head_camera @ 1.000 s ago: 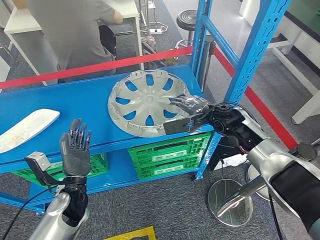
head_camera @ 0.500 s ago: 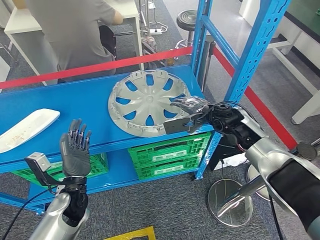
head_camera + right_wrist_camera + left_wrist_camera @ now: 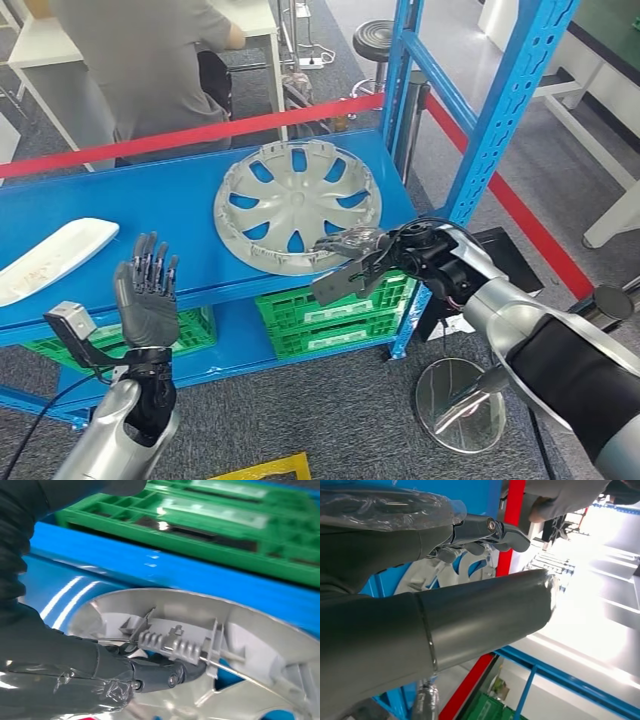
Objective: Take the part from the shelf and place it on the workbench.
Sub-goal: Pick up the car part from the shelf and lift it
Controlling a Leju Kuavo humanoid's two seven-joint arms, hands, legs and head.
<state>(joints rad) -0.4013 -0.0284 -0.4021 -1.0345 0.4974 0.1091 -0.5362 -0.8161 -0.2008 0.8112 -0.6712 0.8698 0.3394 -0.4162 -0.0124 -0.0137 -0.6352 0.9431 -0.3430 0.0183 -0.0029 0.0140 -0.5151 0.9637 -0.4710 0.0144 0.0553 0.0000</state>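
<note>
A silver hubcap point(image 3: 294, 205) lies inner side up on the blue shelf point(image 3: 151, 200), its front rim at the shelf's front edge. My right hand point(image 3: 353, 250) is at that front rim, toward the right. Its fingers point(image 3: 158, 675) reach over the rim and touch a ribbed clip inside the hubcap point(image 3: 245, 645). The thumb stays spread out in front of the shelf edge, apart from the rim. My left hand point(image 3: 147, 295) is raised in front of the shelf's left half, fingers upright and spread, holding nothing. The left wrist view shows the left hand point(image 3: 433, 610) with the hubcap point(image 3: 433, 575) beyond it.
A white panel point(image 3: 53, 255) lies at the shelf's left end. Green crates point(image 3: 340, 310) sit on the level below. Blue uprights point(image 3: 498, 120) stand to the right, with red tape point(image 3: 226, 128) behind the shelf. A person point(image 3: 143, 60) sits beyond the tape. A round metal base point(image 3: 460, 405) is on the floor.
My right hand has moved from the hubcap's right rim down and left to its front rim. The hubcap has shifted slightly to the left. The left hand has barely moved.
</note>
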